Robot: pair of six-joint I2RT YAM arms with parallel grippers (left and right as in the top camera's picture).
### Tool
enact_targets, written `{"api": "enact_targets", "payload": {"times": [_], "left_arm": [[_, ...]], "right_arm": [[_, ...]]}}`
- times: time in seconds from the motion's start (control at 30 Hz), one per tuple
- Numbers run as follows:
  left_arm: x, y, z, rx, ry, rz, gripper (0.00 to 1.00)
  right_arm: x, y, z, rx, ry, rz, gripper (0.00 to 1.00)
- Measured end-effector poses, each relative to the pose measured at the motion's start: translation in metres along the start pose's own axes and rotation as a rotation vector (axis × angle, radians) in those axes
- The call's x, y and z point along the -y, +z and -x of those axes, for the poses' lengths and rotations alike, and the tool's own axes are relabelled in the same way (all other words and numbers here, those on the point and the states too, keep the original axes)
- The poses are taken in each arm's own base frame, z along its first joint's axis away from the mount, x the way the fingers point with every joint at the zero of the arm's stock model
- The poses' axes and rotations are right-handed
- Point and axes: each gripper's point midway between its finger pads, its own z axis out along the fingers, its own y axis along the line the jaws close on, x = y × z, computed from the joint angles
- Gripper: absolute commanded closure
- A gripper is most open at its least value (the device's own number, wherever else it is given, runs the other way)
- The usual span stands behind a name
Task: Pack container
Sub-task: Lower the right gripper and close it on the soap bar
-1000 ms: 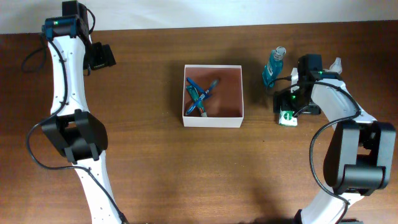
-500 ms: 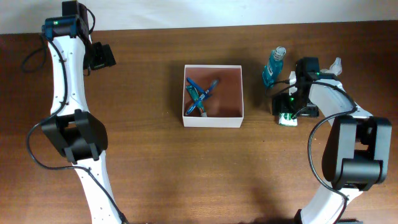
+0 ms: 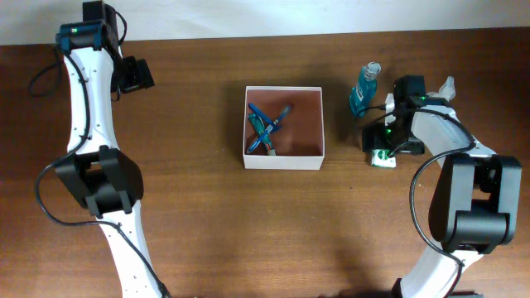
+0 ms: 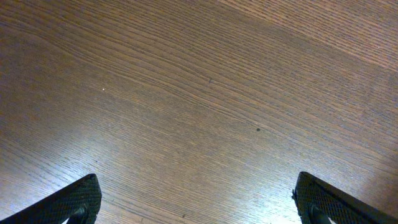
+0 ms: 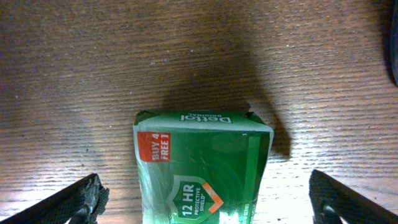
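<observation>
2 black fingertips (image 5: 87, 196) frame the right wrist view at its lower corners. The right gripper (image 5: 208, 202) stands wide open and holds nothing, hanging above a green soap pack (image 5: 202, 168). The pack lies flat on the wooden table (image 5: 74, 62) between the jaws, and neither jaw touches it as far as this view shows. From overhead, that pack sits at the right side of the table, under the right arm's wrist. Left of it and well apart, the container (image 3: 305, 112) rests near the table's middle, open side up with its white walls upright. A few blue and green items (image 3: 267, 128) lie crossed in its left half, while the right half shows bare pinkish-brown floor. Farther back, a blue bottle (image 3: 364, 89) stands upright between the container's far right corner and the right arm. At the far left, the left gripper (image 4: 199, 208) is also spread wide with nothing in it, over bare wood.
</observation>
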Motion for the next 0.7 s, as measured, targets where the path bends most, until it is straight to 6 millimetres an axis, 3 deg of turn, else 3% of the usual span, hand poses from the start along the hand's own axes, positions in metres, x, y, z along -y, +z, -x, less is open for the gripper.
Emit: {"api": "enact_targets", "payload": {"times": [0.7], "left_arm": [[0.0000, 0.0000, 0.0000, 0.000, 0.000, 0.000, 0.01]], "right_arm": [[0.0000, 0.0034, -0.0020, 0.001, 0.000, 0.000, 0.06]]}}
